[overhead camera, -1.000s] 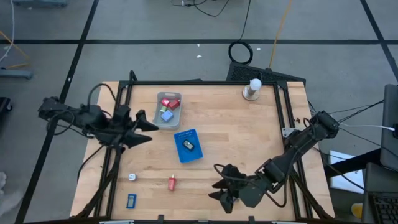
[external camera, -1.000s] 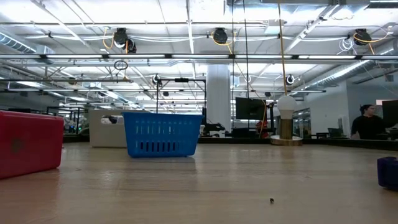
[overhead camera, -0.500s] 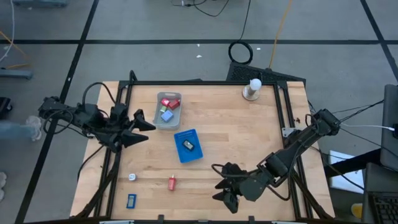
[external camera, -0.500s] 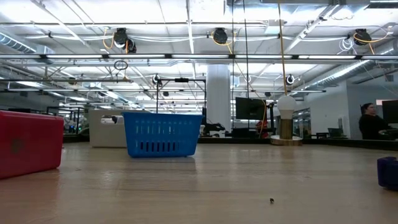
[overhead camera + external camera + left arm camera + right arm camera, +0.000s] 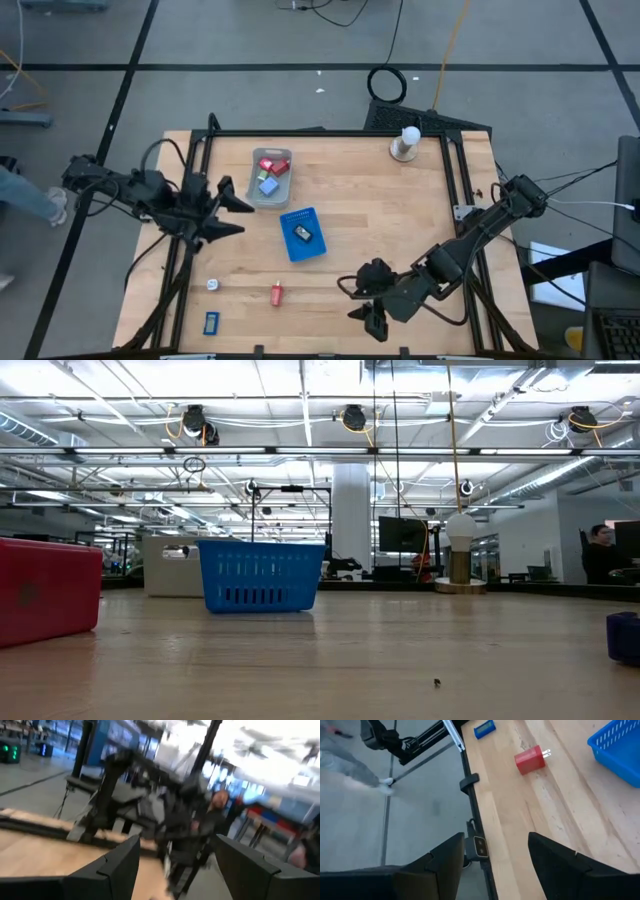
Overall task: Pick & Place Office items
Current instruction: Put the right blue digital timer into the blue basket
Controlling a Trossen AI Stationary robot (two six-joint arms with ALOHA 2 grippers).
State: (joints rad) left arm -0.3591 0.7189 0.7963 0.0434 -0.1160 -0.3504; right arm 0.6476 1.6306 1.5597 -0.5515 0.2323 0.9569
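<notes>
A red plug (image 5: 276,294) lay on the table (image 5: 380,220) near its front edge, with a blue piece (image 5: 211,322) and a white piece (image 5: 212,284) close by; other items sat in the grey tray (image 5: 252,190) and blue basket (image 5: 303,235). The right gripper (image 5: 367,306) hovered empty, fingers apart, right of the plug. The left gripper (image 5: 226,214) waited open beside the tray. The plug looked light, stiff and smooth, best pinched across its flat sides, clear of the prongs.
</notes>
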